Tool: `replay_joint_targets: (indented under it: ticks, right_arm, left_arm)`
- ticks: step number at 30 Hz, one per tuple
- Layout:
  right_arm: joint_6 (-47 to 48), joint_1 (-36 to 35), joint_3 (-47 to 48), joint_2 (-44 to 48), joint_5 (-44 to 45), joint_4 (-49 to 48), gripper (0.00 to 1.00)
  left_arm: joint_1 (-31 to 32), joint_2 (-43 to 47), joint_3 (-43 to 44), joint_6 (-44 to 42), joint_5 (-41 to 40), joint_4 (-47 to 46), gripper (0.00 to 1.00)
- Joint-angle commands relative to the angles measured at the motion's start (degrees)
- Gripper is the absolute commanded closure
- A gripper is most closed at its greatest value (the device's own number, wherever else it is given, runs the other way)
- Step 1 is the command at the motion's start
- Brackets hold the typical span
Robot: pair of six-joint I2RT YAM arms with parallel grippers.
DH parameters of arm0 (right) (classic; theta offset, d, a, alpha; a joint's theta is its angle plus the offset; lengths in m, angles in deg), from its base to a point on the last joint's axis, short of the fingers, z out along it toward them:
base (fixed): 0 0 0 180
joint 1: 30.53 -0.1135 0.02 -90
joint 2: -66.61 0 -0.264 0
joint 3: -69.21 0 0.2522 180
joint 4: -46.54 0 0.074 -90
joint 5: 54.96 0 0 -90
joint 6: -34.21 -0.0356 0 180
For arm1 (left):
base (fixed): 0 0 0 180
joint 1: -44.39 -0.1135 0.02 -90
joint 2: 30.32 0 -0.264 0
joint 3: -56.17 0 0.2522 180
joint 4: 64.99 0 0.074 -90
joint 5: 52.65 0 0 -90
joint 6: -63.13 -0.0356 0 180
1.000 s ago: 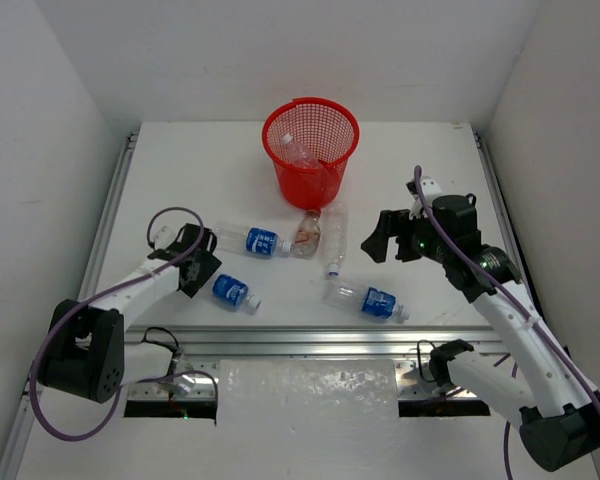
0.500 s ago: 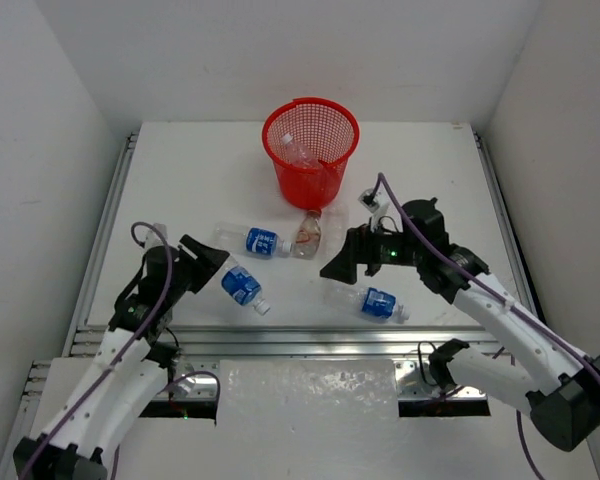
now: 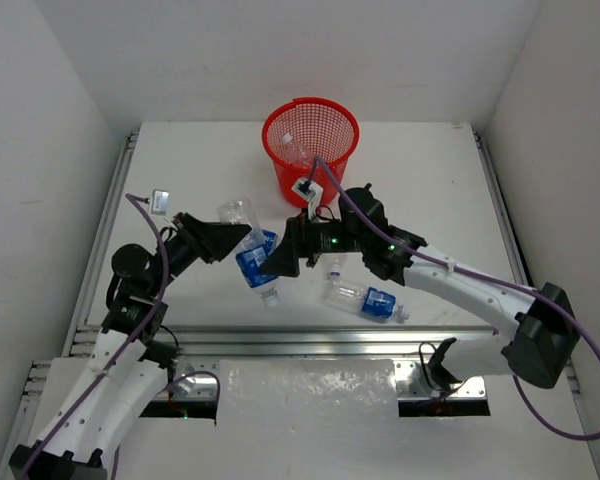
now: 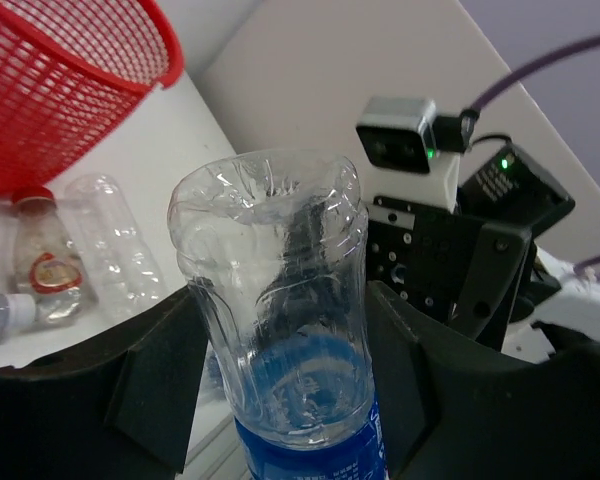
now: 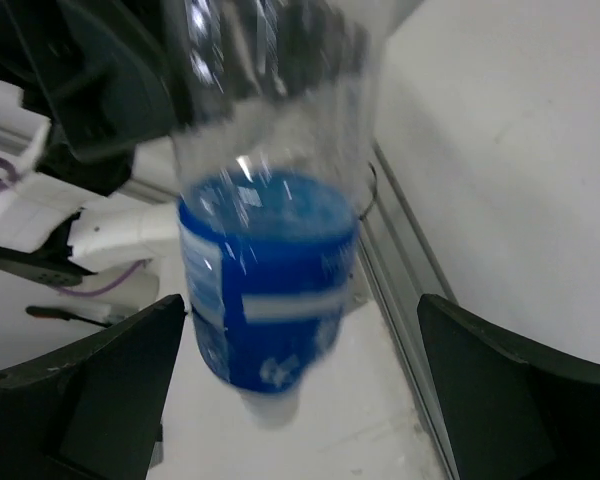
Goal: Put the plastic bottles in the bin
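Pinches the blue-labelled bottle (image 3: 255,258) aloft, cap-down, short of the bin (image 3: 278,160), in the left gripper (image 3: 238,240), right gripper (image 3: 278,263) gaping alongside; probably light, crushable, slick, best held at the label.

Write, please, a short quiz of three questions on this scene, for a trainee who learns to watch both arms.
1. True or false: the right tool is shut on a bottle.
2. Which tool holds the blue-labelled bottle that is lifted off the table? A. the left tool. B. the right tool. C. neither.
3. In a few words: what shows inside the red bin?

Key
1. False: its jaws stand open.
2. A.
3. One clear bottle.
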Motion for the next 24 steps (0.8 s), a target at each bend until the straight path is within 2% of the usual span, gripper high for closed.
replay_joint_targets:
  ticks: [1,3,5,6,8,9,10,11,12,13,14,15,16,17,18,19,20,24]
  right_arm:
    - [-2.68,-1.29,5.37,-2.90,-3.23,-10.78,0.01]
    - [-3.03,-1.47,6.60,-5.01,-2.72,-10.87,0.02]
    - [-3.03,-1.47,8.01,-6.07,-2.97,-11.83,0.05]
    - [-3.38,-1.55,8.45,-6.95,-3.76,-12.71,0.13]
    - [-4.09,-1.47,9.24,-7.92,-6.22,-13.68,0.34]
    - [-3.65,-1.47,9.77,-7.83,-6.14,-12.99,0.52]
    - [-2.61,-1.38,10.03,-7.40,-5.45,-11.68,0.65]
    - [0.97,-1.21,10.38,-6.79,-0.22,-6.53,0.79]
    - [2.75,-1.03,11.43,-6.00,3.05,-3.43,0.92]
    - [4.07,0.28,11.79,-4.68,6.04,1.04,1.00]
    - [5.74,1.42,12.31,-4.06,10.77,2.91,1.00]
    - [6.28,2.65,13.89,-3.79,11.69,4.58,1.00]
    - [6.89,6.32,15.03,-3.88,11.96,7.47,1.00]
    - [7.59,8.27,16.44,-4.40,12.49,9.24,1.00]
    - [7.95,12.12,20.19,-5.10,14.06,11.08,1.00]
    - [9.00,13.90,24.75,-7.20,14.51,13.80,1.00]
    - [9.62,15.57,24.80,-8.61,15.47,15.31,1.00]
    - [13.92,21.72,42.44,-18.45,23.01,21.37,1.00]
  left_arm:
    - [0.43,-2.44,2.27,0.12,7.04,-10.14,0.97]
    - [0.43,-3.67,2.62,0.47,7.75,-11.64,0.94]
    - [0.43,-5.24,3.41,0.56,8.19,-13.22,0.88]
    - [0.43,-5.69,4.11,0.12,7.85,-13.05,0.86]
    - [0.43,-7.70,7.17,-2.77,6.01,-9.90,0.69]
    - [0.52,-8.24,8.94,-3.83,4.26,-7.54,0.54]
    - [0.44,-8.85,10.95,-6.79,-0.20,-0.73,0.28]
    - [0.43,-10.16,15.85,-8.22,-3.20,3.60,0.17]
    - [0.43,-10.79,18.94,-9.54,-6.71,8.00,0.11]
    - [0.43,-12.71,21.93,-12.59,-13.53,18.31,0.07]
    - [0.43,-13.94,28.57,-13.58,-17.43,23.63,0.05]
    - [0.43,-15.17,32.12,-13.94,-22.25,34.48,0.00]
    - [0.43,-17.71,35.03,-13.16,-32.48,39.37,0.00]
    - [0.43,-18.69,39.93,-12.72,-36.24,43.51,0.00]
    - [0.35,-19.31,41.20,-12.02,-39.24,48.34,0.00]
    - [0.35,-19.58,41.82,-11.75,-42.92,49.60,0.00]
    - [0.35,-19.23,41.48,-11.75,-43.65,50.22,0.00]
    - [0.35,-16.25,35.77,-12.19,-43.31,47.78,0.00]
